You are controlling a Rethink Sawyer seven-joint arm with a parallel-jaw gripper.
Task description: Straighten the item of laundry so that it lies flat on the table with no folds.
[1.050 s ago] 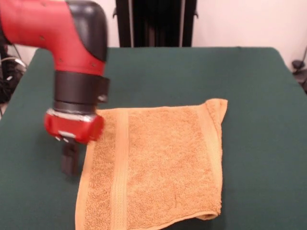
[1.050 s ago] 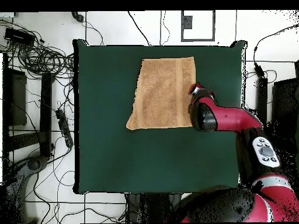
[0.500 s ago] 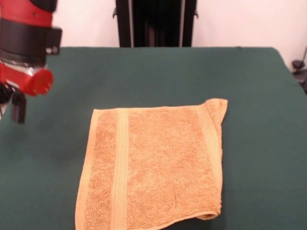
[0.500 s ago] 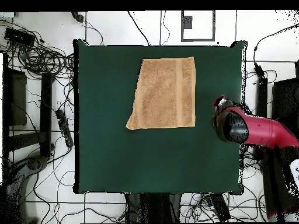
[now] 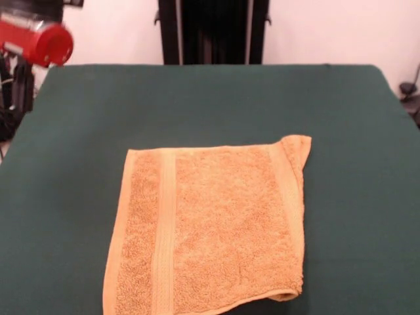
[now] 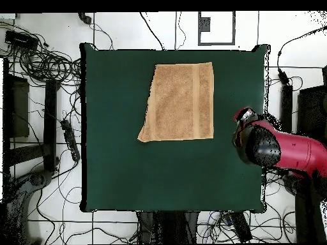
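At the far left the gripper (image 5: 18, 79) hangs off the table (image 5: 354, 197) edge, holding nothing; whether it is parted I cannot tell. The orange towel (image 5: 210, 226) lies mid-table, nearly flat. Its right edge is folded under, and that needs drawing outward next.

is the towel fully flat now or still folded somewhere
Mostly spread, not fully flat: the towel lies open on the table, but one long side looks folded under, with a corner curled up.
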